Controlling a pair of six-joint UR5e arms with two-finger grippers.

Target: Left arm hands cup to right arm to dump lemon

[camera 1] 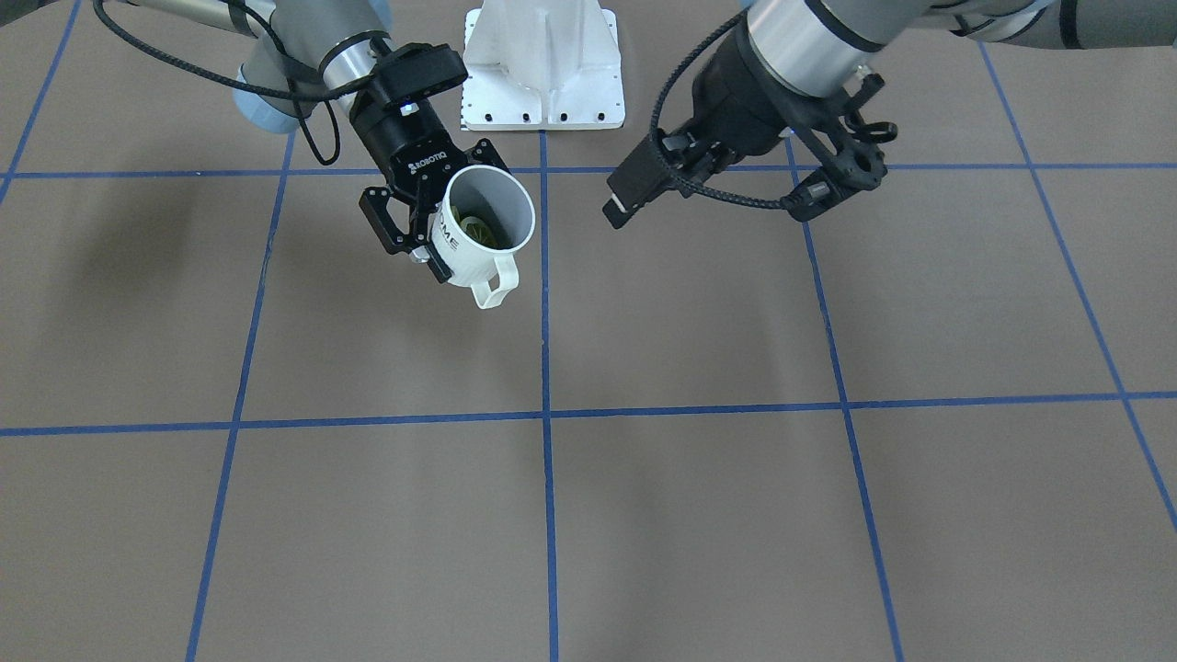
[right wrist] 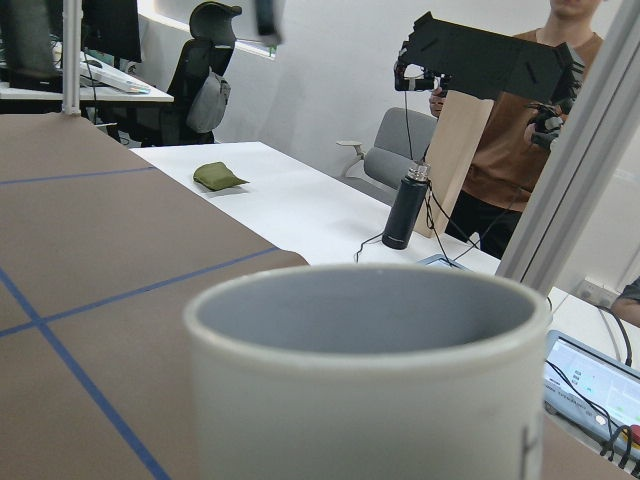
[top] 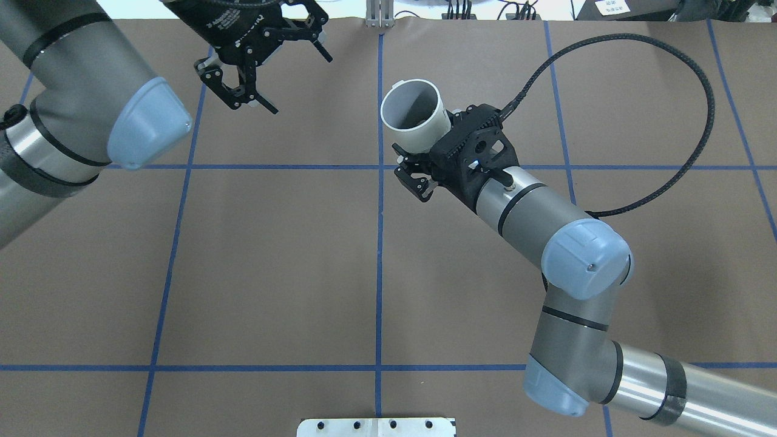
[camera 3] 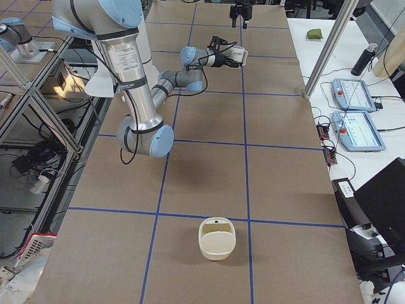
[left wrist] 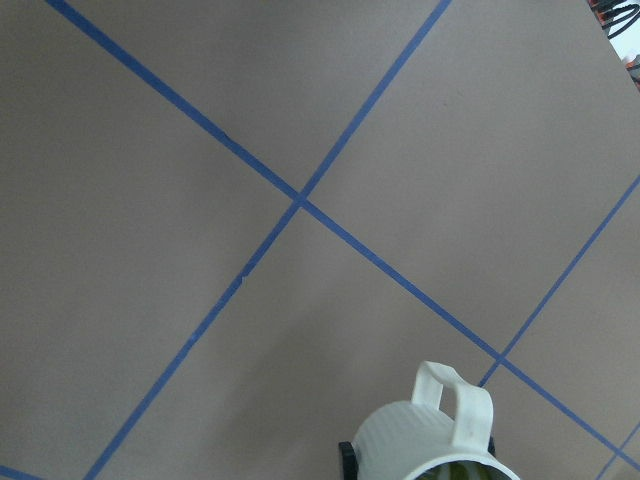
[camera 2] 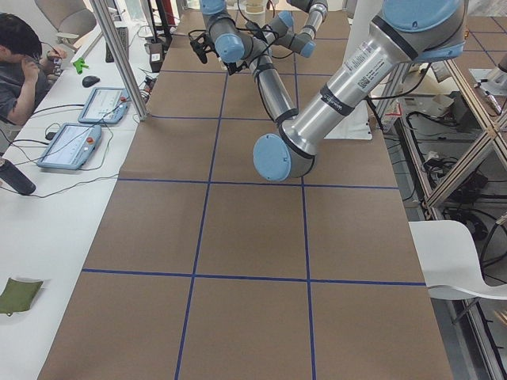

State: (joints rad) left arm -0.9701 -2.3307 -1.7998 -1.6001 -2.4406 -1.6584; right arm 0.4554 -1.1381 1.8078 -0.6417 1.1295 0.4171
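Note:
The cup [camera 1: 469, 262], a white smooth mug with a grey inside, hangs tilted above the table, handle hanging low. My right gripper [camera 1: 460, 221] is shut on its side. A yellow-green lemon [camera 1: 480, 230] slice lies inside it. From overhead the cup [top: 416, 115] sits just right of the centre tape line, and it fills the right wrist view [right wrist: 370, 370]. My left gripper [top: 297, 82] stands open and holds nothing, off to the cup's left. The left wrist view catches the cup's handle [left wrist: 455, 405] at its bottom edge.
A white mounting plate [camera 1: 542, 69] sits at the robot's base. A white basket-like container [camera 3: 217, 238] stands on the table toward its right end. Blue tape lines cross the brown tabletop. A desk with tablets [camera 3: 357, 117] and a person [right wrist: 520, 150] lie beyond the far edge.

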